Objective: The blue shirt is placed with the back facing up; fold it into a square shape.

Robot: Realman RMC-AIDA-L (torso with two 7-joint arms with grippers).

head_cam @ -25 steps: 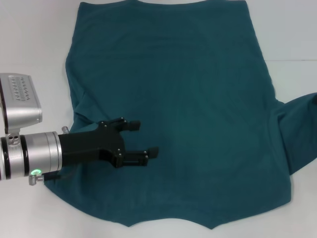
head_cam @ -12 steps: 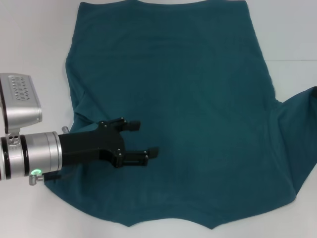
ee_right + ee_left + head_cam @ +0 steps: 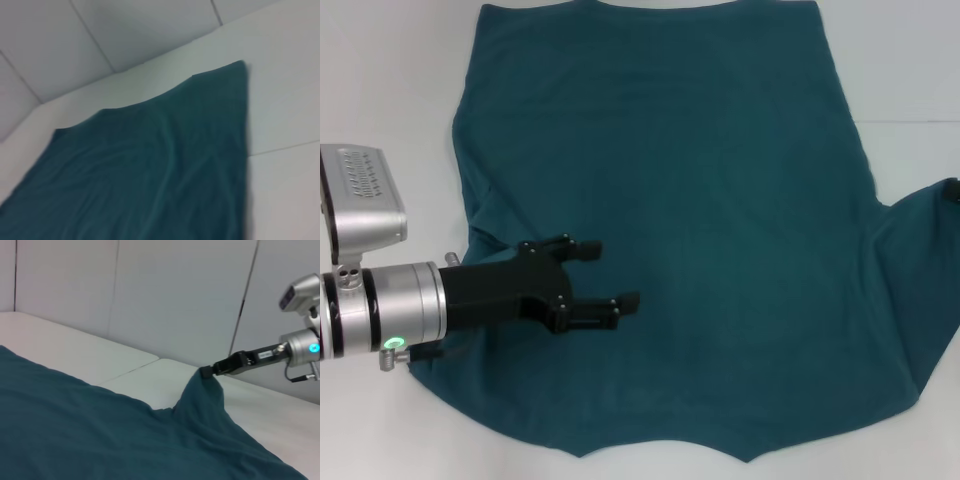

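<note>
The blue shirt (image 3: 700,200) lies spread on the white table (image 3: 390,90), plain side up, hem at the far end. My left gripper (image 3: 613,275) hovers open over the shirt's near-left part, its fingers (image 3: 582,248) holding nothing. Only a dark tip of my right gripper (image 3: 954,189) shows at the right edge, at the raised right sleeve (image 3: 920,240). The left wrist view shows the right gripper (image 3: 208,372) shut on a peak of the shirt (image 3: 100,430) and lifting it off the table. From the right wrist, the shirt (image 3: 150,170) shows only as fabric with long folds.
White table surface (image 3: 910,70) runs bare along both sides of the shirt. A seam in the tabletop (image 3: 920,122) crosses on the right. Pale wall panels (image 3: 175,295) stand behind the table.
The right sleeve's tip has come slightly in to the left, and the shirt's near-right side has spread. The left arm has barely shifted.
</note>
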